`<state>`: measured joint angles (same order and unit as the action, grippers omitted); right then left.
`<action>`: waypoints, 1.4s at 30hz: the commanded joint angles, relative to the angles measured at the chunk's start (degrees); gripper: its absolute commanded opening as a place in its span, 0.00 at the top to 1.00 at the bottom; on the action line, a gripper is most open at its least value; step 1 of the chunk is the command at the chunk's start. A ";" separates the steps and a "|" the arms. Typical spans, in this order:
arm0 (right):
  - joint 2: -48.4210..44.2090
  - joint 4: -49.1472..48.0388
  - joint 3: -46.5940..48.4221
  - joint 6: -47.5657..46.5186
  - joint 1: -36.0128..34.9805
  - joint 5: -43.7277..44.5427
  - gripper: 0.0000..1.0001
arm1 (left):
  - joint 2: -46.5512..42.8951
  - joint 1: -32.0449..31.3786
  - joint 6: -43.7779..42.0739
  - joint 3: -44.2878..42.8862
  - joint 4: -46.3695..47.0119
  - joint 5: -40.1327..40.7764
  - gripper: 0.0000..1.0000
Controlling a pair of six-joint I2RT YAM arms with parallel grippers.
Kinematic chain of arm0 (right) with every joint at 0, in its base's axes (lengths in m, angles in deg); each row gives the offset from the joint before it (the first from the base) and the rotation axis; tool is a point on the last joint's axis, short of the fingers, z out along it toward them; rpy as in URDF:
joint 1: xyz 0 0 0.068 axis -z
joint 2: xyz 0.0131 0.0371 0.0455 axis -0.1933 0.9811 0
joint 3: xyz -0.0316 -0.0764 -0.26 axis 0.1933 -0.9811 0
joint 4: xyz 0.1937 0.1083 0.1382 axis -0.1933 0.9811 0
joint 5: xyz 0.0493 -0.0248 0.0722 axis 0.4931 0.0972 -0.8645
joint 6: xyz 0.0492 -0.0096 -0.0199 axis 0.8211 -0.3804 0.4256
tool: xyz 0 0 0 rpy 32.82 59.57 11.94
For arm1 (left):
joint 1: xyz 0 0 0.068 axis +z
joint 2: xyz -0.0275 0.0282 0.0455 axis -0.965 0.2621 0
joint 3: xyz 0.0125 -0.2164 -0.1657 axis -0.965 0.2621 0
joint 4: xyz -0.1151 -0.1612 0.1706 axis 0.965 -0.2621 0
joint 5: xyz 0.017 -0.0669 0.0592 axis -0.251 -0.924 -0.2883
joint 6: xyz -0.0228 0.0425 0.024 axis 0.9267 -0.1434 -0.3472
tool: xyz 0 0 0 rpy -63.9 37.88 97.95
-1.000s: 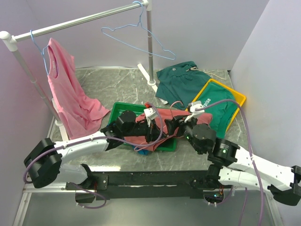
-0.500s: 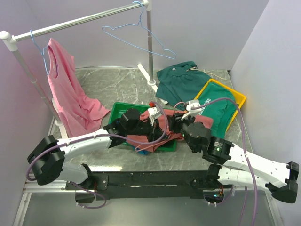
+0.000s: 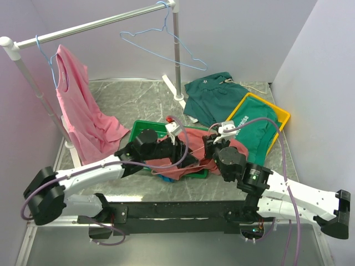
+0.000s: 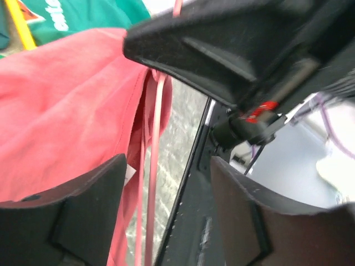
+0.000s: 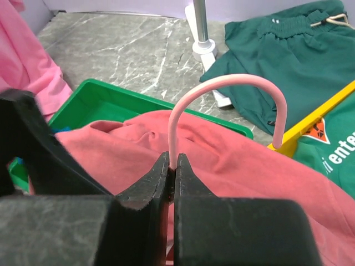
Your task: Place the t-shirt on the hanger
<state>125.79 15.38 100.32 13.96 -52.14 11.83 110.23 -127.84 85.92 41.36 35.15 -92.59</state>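
The salmon-red t-shirt (image 3: 191, 138) lies bunched over the green tray (image 3: 138, 128), between both arms. My right gripper (image 5: 172, 166) is shut on the straight stem of the coral-pink hanger (image 5: 227, 83); its hook curves up above the fingertips, over the t-shirt (image 5: 233, 160). My left gripper (image 4: 169, 221) is open. The hanger's thin pink wires (image 4: 151, 183) run down beside the t-shirt's edge (image 4: 72, 111), close to the left finger and untouched by either pad. In the top view the left gripper (image 3: 186, 160) and right gripper (image 3: 212, 147) sit close together over the cloth.
A yellow tray (image 3: 280, 116) with a green garment stands at the right, another dark green garment (image 3: 213, 97) behind it. A lighter pink shirt (image 3: 83, 116) hangs on the rack rail (image 3: 94, 25), beside an empty blue wire hanger (image 3: 166, 47). The rack's post base (image 5: 202, 50) stands behind the tray.
The right gripper has closed on the hanger's hook stem. The left gripper has opened and let go, and its arm has shifted slightly left and toward the front.
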 commanded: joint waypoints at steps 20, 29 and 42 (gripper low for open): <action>-16.25 -7.57 -13.92 0.77 -0.96 0.86 1.00 | -25.13 2.69 10.06 1.52 -42.93 25.68 0.30; -17.74 -7.22 -14.19 0.68 -1.05 0.42 1.00 | -14.67 -3.74 8.31 -4.10 -46.89 35.45 0.35; -17.48 -6.51 -13.93 -0.20 -1.23 -1.16 1.00 | 0.44 -3.74 -5.03 -19.57 -54.00 30.54 0.47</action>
<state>107.58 10.90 85.87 14.44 -52.86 10.82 106.84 -131.31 87.72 26.43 -14.72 -59.41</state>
